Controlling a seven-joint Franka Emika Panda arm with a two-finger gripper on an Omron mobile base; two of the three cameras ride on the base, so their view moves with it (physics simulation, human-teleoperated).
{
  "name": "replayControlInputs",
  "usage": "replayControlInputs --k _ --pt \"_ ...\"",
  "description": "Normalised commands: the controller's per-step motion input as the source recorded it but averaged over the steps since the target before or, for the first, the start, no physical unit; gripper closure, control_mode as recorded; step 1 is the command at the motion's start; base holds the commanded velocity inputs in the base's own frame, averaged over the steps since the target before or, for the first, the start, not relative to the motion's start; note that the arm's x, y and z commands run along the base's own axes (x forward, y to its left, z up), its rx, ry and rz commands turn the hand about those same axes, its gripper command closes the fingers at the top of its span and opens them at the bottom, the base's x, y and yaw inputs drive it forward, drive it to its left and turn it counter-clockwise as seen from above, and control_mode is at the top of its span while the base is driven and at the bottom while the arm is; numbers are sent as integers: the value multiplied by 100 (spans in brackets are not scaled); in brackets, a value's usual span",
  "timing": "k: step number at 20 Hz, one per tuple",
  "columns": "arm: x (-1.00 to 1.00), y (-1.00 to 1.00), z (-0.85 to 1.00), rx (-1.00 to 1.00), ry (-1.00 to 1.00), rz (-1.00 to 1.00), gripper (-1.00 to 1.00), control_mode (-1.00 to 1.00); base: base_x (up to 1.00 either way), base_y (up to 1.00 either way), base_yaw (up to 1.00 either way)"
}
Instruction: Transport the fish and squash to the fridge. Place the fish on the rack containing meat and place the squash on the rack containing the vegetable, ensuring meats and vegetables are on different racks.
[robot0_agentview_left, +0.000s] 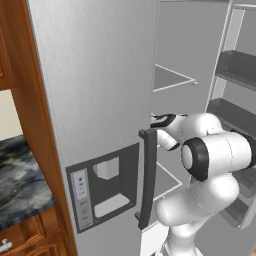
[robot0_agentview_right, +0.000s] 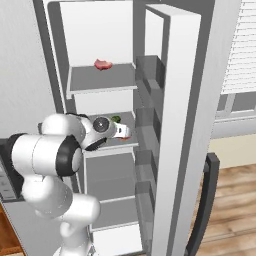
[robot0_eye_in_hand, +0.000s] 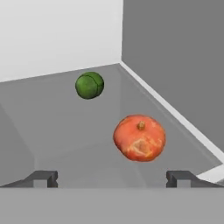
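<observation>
In the hand view the gripper is hanging released, fingers wide, with the squash lying free on the fridge shelf near a green vegetable. The right base view is showing a piece of meat one shelf higher.

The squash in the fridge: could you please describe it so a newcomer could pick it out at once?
Look inside the open fridge, at the middle shelf below the one carrying the pink meat. The squash lies nearest the tool; it is orange-red and bigger than the round green vegetable behind it.
</observation>
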Motion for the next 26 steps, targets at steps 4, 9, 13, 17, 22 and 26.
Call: replayControlInputs --k 4,9,13,17,22,26 --pt "-56 8 43 0 -8 -8 -100 -100 0 0 0" --pt "-54 6 75 0 0 -15 -100 -100 0 0 0" --pt "-29 11 95 0 0 -12 -100 -100 0 0 0" --pt "-31 17 96 0 -2 -11 -100 -100 0 0 0" --pt "-31 7 100 0 0 -10 -100 -100 0 0 0" --pt "-29 9 100 0 0 -7 -100 -100 0 0 0"
